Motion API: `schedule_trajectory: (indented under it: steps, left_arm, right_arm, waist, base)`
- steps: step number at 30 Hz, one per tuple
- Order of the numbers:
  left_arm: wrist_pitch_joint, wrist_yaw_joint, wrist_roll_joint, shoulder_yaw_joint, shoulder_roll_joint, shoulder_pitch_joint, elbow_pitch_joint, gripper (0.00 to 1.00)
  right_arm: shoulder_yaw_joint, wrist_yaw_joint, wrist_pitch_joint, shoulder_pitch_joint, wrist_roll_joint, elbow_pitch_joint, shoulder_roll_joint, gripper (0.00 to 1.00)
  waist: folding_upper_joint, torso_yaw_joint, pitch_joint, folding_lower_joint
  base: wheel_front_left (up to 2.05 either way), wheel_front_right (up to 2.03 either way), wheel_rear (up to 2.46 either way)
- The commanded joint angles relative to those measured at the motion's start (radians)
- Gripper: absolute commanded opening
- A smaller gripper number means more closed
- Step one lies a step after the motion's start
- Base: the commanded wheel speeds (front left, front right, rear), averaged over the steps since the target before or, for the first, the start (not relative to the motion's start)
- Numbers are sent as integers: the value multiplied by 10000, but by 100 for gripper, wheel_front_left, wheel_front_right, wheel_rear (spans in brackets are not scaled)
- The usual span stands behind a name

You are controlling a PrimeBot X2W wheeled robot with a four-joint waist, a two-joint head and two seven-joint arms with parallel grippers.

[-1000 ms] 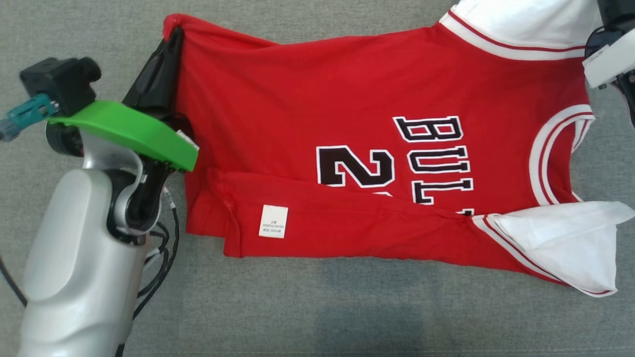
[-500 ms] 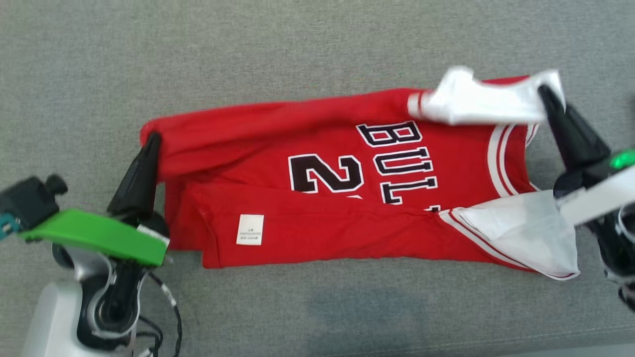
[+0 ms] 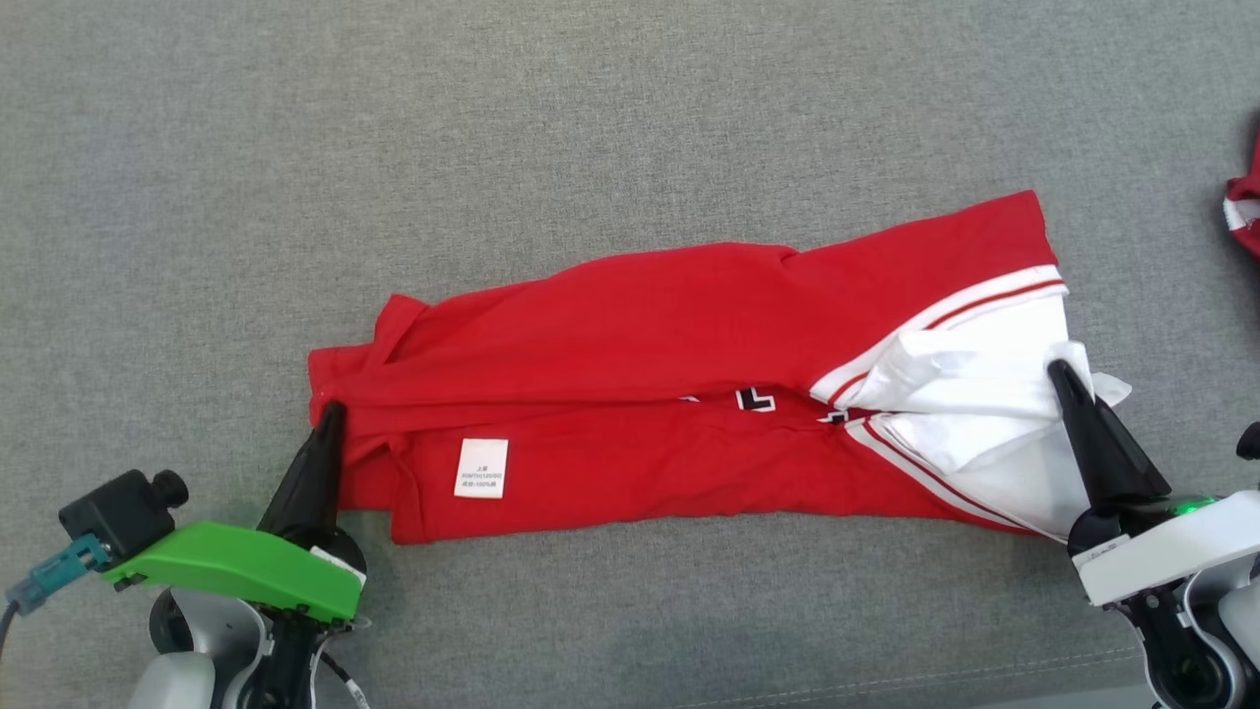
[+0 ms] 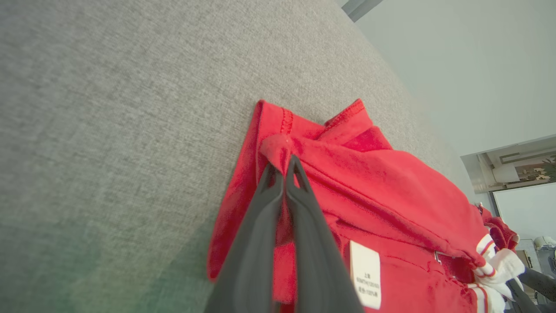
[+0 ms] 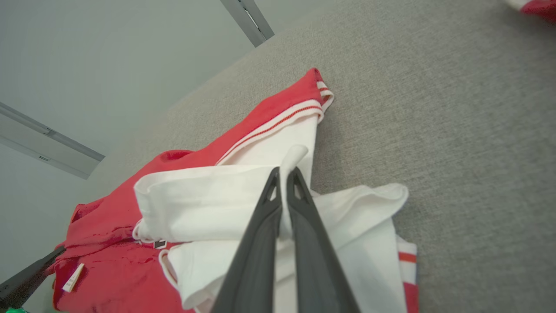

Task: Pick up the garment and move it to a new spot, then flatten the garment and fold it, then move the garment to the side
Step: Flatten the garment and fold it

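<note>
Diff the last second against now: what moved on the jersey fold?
Both arms drew the far edge of the jersey toward the robot and laid it over the near half, hiding most of the lettering. The left fingers stayed shut on the red hem corner, the right fingers on the white cloth. The near fold with its white label stayed put.

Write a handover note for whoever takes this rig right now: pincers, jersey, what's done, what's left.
Left pincer: shut on a hem corner of the red jersey.
Right pincer: shut on the white fabric at the jersey's other end.
Jersey: lies lengthwise across the grey fabric surface, both long sides folded in to a narrow band, care label facing up, lettering almost covered.
Done: lengthwise folds laid.
Left: release both ends, probably fold end to end, then move it aside.
Note: part of another red garment lies at the far right edge.
</note>
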Motion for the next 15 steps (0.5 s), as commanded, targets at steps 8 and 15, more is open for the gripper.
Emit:
schedule_trajectory:
  steps: [8,15]
  left_arm:
    - [-2067,578,2663,-443,217,-337,593,100]
    - [-3473,978,4230,-560,153,-659,350,100]
  right_arm:
    - [-992,-6,-53,-55,-2011,467,907,100]
    - [-2720,-6,-54,-147,-4588,-299,2146,100]
  waist:
    - [0,-53,-319,1]
    - [0,-53,-696,1]
  base:
    - [0,0,0]
    - [0,0,0]
